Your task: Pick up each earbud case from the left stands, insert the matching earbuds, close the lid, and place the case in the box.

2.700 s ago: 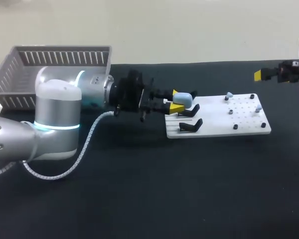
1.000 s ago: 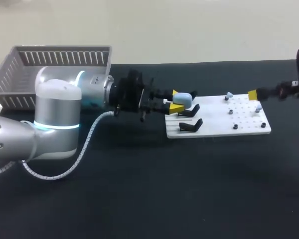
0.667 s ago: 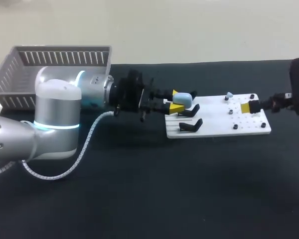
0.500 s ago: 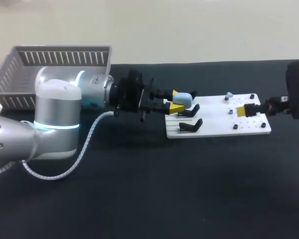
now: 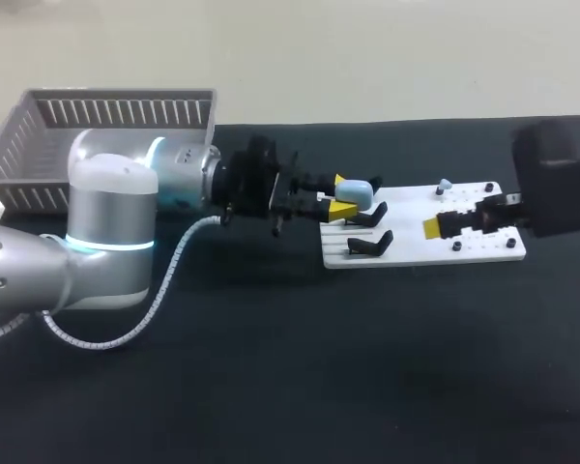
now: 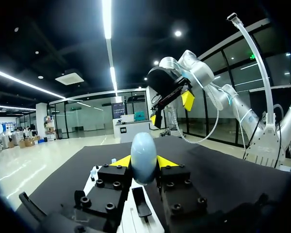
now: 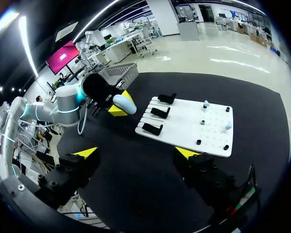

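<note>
The light blue oval earbud case [image 5: 358, 192] is clamped between the two yellow tips of the left gripper [image 6: 144, 162], one tip pressed on each side. It is held at the left end of the white rectangular peg board [image 5: 420, 246], just over that end's far corner.

In the head view the case's long axis is seen lying along the board's long side, in line with the fingers, the rounded free end pointed away from the left wrist towards the board's peg end. In the left wrist view only that rounded end is shown, projecting past the tips; whether the lid is shut cannot be told in any view.

Three black stands [image 5: 371, 243] are set on the board's left end, beside the case. A small light blue earbud [image 5: 445, 184] is seated near the board's far edge.

The right gripper [image 7: 137, 154] is shown spread wide with nothing held in the right wrist view; in the head view a single yellow tip is seen, over the board's middle.

A grey slatted plastic basket [image 5: 106, 121] is placed well left of the board.
</note>
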Tool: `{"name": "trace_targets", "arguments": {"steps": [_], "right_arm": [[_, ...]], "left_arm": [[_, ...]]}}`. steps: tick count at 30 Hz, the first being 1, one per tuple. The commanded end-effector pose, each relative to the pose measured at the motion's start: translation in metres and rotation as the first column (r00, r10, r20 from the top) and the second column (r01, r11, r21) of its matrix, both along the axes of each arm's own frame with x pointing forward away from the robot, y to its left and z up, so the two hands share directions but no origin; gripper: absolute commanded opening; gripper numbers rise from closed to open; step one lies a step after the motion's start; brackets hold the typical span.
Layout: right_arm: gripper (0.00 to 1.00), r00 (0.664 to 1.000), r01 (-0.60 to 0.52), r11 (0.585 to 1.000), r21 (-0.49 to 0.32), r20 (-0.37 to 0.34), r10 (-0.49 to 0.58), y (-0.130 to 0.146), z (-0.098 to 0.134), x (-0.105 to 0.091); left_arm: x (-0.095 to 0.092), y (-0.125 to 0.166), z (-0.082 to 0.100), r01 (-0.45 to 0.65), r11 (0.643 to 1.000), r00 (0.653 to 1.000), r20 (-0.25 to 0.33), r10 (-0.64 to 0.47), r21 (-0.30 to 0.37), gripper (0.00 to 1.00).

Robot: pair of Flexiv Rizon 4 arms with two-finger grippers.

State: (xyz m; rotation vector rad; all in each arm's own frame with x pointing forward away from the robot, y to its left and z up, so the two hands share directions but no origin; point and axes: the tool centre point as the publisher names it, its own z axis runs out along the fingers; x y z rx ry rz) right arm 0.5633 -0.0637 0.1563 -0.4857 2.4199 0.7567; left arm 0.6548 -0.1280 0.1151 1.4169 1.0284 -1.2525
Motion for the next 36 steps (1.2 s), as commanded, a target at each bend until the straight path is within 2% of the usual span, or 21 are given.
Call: {"name": "trace_targets", "arguments": {"steps": [1, 8, 14, 32, 36], "right_arm": [[1.0, 0.999, 0.042, 0.997, -0.07, -0.001, -0.042, 0.018, -0.001, 0.004], [1.0, 0.999, 0.013, 0.996, -0.088, -0.039, -0.017, 0.044, -0.013, 0.01], [1.0, 0.999, 0.008, 0.997, -0.082, -0.043, -0.012, 0.058, -0.018, 0.019], [1.0, 0.999, 0.021, 0.998, -0.067, -0.04, -0.024, 0.059, -0.019, 0.022], [1.0, 0.995, 0.09, 0.994, -0.056, -0.033, -0.092, 0.053, -0.014, 0.032]], "left_arm": [[-0.001, 0.0, -0.001, -0.003, 1.0, 1.0, 0.003, 0.003, -0.004, 0.0], [-0.001, 0.0, -0.001, -0.003, 1.0, 1.0, 0.003, 0.003, -0.004, 0.0], [-0.001, 0.0, -0.001, -0.003, 1.0, 1.0, 0.003, 0.003, -0.004, 0.0], [-0.001, 0.0, -0.001, -0.003, 1.0, 1.0, 0.003, 0.003, -0.004, 0.0], [-0.001, 0.0, -0.001, -0.003, 1.0, 1.0, 0.003, 0.003, -0.004, 0.0]]}}
